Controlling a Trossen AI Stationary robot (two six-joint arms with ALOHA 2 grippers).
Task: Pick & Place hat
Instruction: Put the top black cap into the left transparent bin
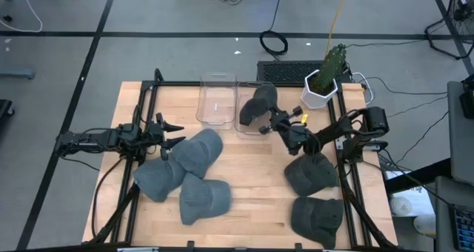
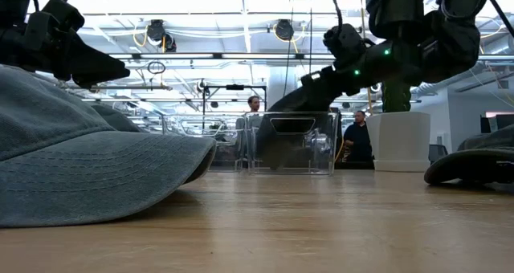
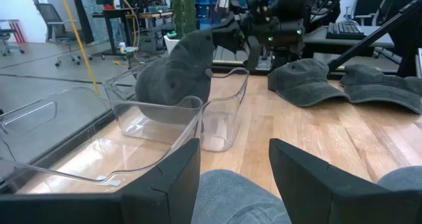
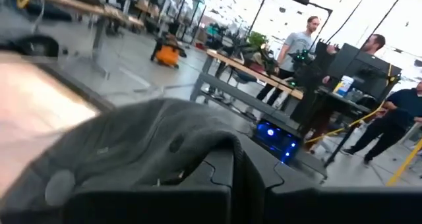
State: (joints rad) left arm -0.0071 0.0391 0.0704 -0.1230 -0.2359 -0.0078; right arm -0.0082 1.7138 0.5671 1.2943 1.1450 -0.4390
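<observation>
Hats (image 1: 198,152) are crowding the near table — you're holding one hat (image 1: 257,104) pinched in the right gripper (image 1: 277,120) over the right bin (image 1: 250,124); left gripper (image 1: 175,133) is waiting half-open, five still lying unplaced.

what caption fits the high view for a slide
Right gripper holds a hat over the right bin; left gripper waits by three more hats.

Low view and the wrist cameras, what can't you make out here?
- Low view: a near hat blocks the table's left side.
- Right wrist view: the held hat covers the right claw.
- Left wrist view: the left claw hides part of the hat below it.
</observation>
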